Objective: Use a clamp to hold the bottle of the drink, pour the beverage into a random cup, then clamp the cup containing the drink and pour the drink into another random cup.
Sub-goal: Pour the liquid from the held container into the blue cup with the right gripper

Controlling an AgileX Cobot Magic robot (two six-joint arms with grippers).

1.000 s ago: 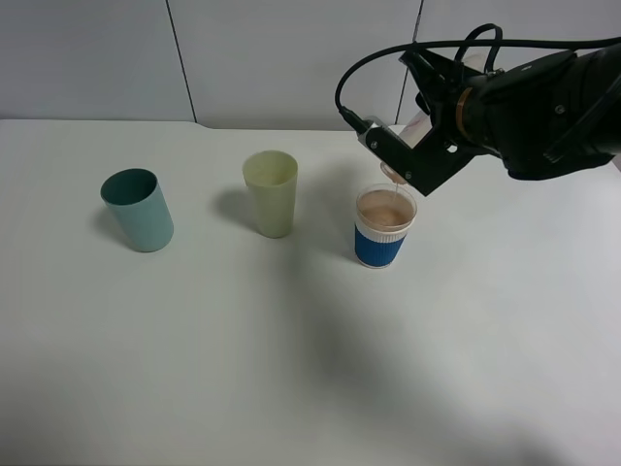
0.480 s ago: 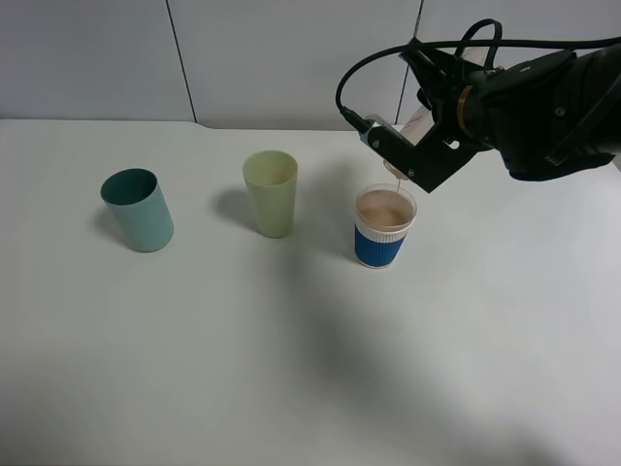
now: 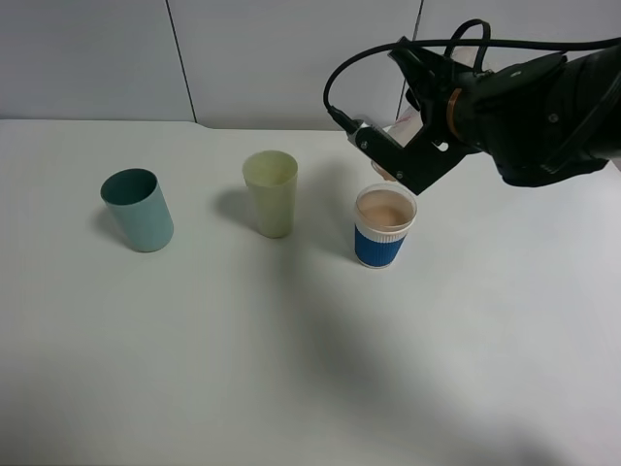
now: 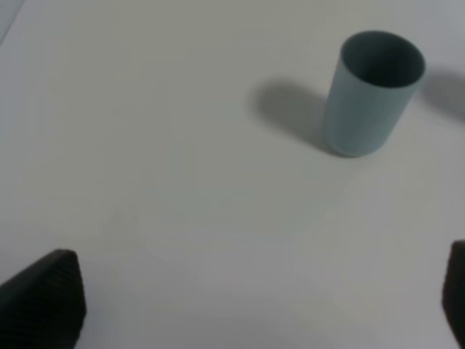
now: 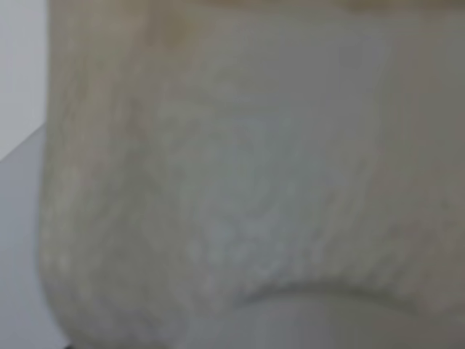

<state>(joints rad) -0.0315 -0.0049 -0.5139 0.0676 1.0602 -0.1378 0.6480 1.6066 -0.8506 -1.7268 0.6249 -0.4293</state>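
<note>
You've got one white bench [image 3: 291,369] carrying everything. The high view shows one arm, the right arm [image 3: 543,116], black with looped cables, reaching in over the bench's far right part.

Three cups, all upright, in a rough row and well apart from each other. The teal cup [image 3: 138,210] is furthest left, the pale yellow-green cup [image 3: 271,192] is in the middle, and the blue-sleeved cup [image 3: 384,226] is on the right. Only the blue-sleeved cup has anything in it: the light brown-pink beverage [image 3: 384,207] sits close to its rim.

One bottle [image 3: 406,129], tilted, held in the air just above and behind the blue-sleeved cup, mouth end towards the cup. Most of it is hidden by the arm.

Two claws. Your right claw [image 3: 412,146] is clamped on the bottle. Your left claw [image 4: 247,305] has its jaws wide apart with nothing between them.

View differences:
- **High view:** only this one shows all three cups and the beverage. It doesn't show the left claw.
- **Left wrist:** shows just the teal cup [image 4: 372,91] on bare bench, beyond the two dark fingertips [image 4: 43,298].
- **Right wrist:** filled by the blurred, pale translucent bottle [image 5: 240,182] up close. Can't make out the label there.
</note>
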